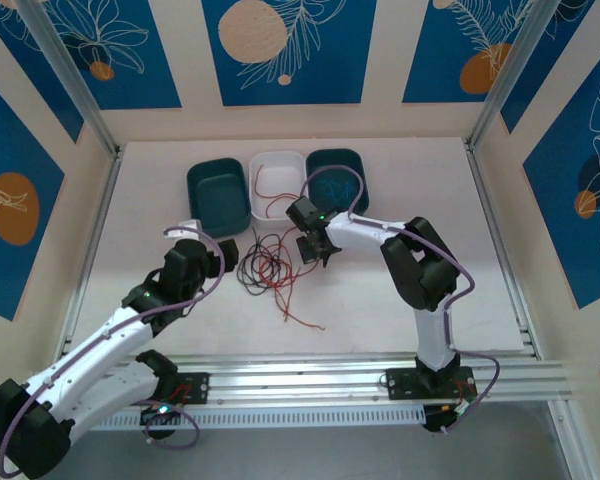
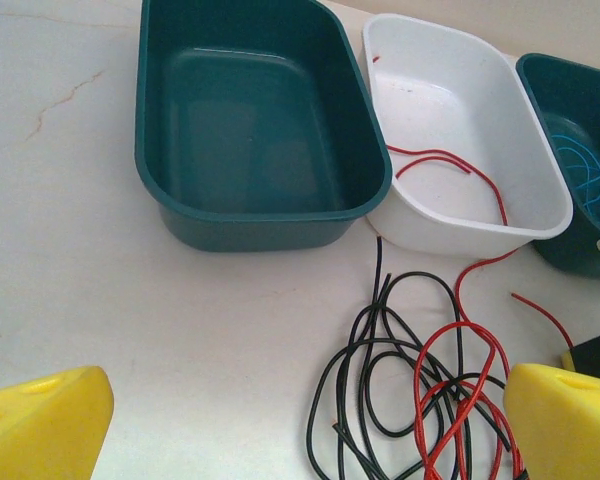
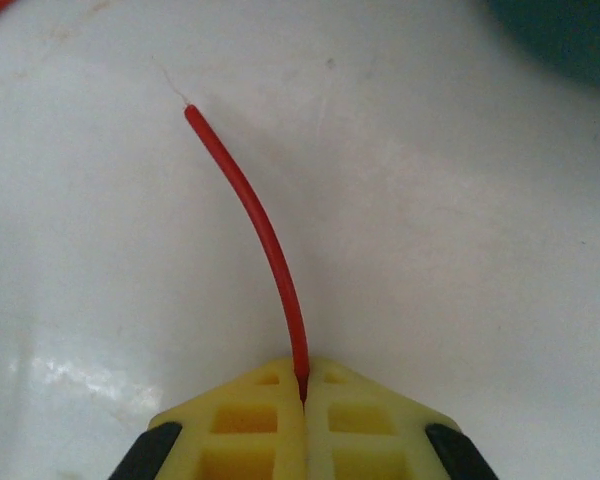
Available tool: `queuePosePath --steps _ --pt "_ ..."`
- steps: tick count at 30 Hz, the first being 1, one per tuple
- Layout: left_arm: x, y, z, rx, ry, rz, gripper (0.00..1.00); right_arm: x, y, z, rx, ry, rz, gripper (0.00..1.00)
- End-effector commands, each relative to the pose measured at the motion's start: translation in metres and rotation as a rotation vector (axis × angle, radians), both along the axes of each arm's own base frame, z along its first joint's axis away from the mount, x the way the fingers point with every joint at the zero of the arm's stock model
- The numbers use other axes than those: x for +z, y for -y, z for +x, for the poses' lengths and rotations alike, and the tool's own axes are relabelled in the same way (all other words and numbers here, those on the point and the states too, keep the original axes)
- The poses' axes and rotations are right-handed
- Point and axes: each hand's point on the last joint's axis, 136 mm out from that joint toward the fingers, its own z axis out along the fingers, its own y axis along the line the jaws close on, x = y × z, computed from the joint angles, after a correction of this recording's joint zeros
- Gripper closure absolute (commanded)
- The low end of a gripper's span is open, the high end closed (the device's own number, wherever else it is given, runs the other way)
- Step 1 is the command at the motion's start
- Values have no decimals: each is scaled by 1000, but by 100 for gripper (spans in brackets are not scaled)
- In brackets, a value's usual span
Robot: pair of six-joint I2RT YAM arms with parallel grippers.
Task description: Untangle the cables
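Note:
A loose tangle of black and red cables [image 1: 265, 268] lies mid-table, and one red strand [image 1: 302, 318] trails toward the near edge. In the left wrist view the black loops [image 2: 400, 370] and red loops [image 2: 460, 385] lie between my fingers and the bins. My left gripper [image 1: 193, 238] [image 2: 305, 440] is open, just left of the tangle, with nothing between its yellow fingers [image 2: 40, 430]. My right gripper [image 1: 320, 250] [image 3: 303, 378] is shut on a red cable [image 3: 265, 235], whose free end curves up over the white surface.
Three bins stand in a row at the back: a teal one [image 1: 218, 195] [image 2: 150, 150], a white one [image 1: 277, 165] [image 2: 430, 60] holding a red cable [image 2: 450, 165], and a teal one [image 1: 337, 165] holding a blue cable [image 2: 585, 175]. An aluminium rail [image 1: 360, 375] runs along the near edge.

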Motion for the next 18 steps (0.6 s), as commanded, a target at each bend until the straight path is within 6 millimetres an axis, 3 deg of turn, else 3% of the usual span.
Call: queuePosePath --steps 1,13,18 --pt "6 5 3 -6 19 -40 0 17 12 -12 6 37 -67 100" --pt "13 48 8 -208 43 -118 0 143 18 -22 -13 287 73 100" --pt "8 56 9 -244 26 -127 0 200 20 -26 2 400 182 100"
